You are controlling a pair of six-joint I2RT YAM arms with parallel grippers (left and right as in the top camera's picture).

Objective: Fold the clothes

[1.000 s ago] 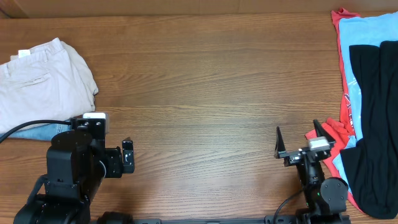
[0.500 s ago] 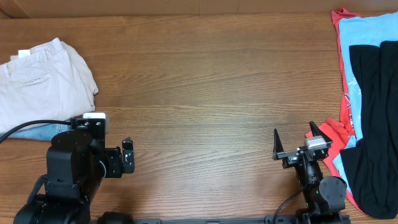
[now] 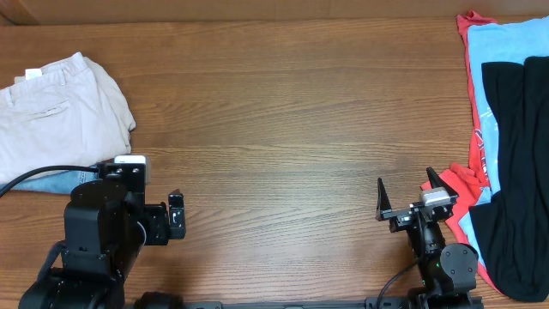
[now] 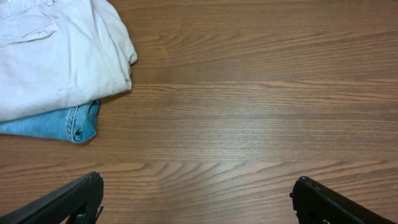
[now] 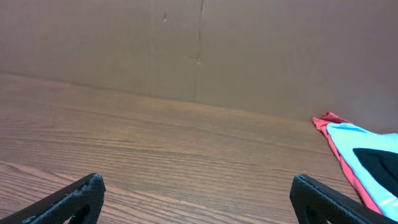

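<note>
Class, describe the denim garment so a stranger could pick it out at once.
Look to the wooden table's left edge, where folded beige shorts lie. The denim garment peeks out from under their near side. Unlike the pale shorts, it is faded blue with a stitched seam.

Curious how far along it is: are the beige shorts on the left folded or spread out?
Folded: the beige cotton shorts form a compact bundle with layered edges, atop a blue denim garment.

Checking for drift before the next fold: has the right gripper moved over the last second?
Yes, slightly. In the overhead view the open right gripper has edged left, away from the red garment, which lies unmoved beside it.
</note>
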